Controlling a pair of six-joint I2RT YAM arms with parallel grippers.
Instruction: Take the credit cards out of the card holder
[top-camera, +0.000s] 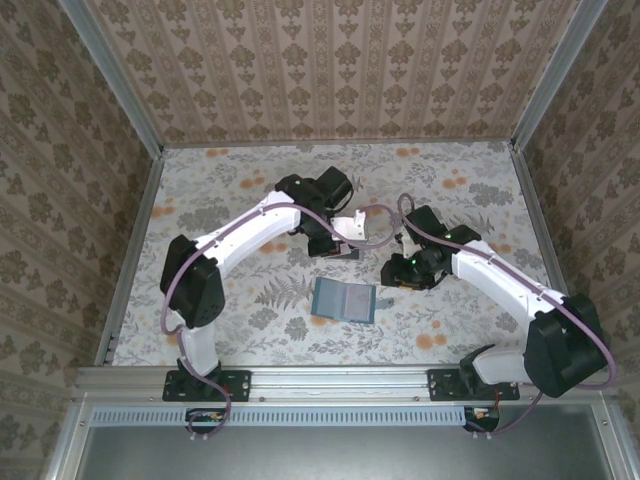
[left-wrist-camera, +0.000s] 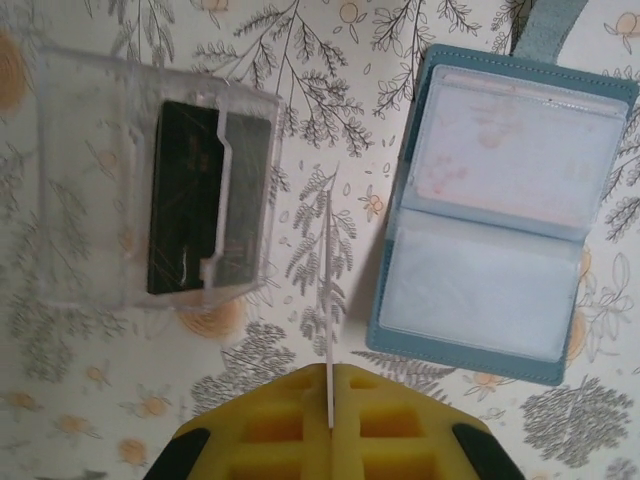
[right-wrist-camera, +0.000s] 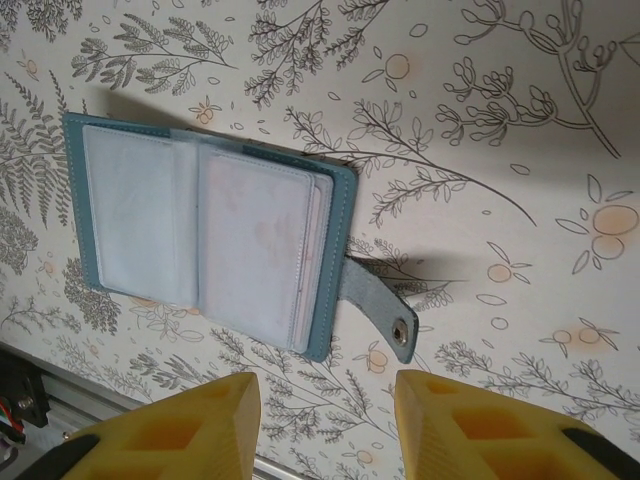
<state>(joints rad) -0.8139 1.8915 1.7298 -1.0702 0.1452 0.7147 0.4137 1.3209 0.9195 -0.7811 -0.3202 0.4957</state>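
On the flowery table (top-camera: 230, 190), open and flat: small teal-blue folding wallet (left-wrist-camera: 392, 300), clear pockets up, pinkish card (left-wrist-camera: 510, 150) in one pocket. Near it, not touching: clear plastic piece (left-wrist-camera: 90, 180) with a dark flat card (left-wrist-camera: 185, 200) inside. Left claw (left-wrist-camera: 330, 400) above the table, yellow fingers (left-wrist-camera: 270, 425) pressed together on a thin pale card (left-wrist-camera: 331, 300) seen edge-on. Right claw (right-wrist-camera: 325, 430) with fingers apart, holding nothing, near the wallet's strap (right-wrist-camera: 375, 305)

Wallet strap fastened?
No, the wallet lies open on the table, its strap loose to one side.
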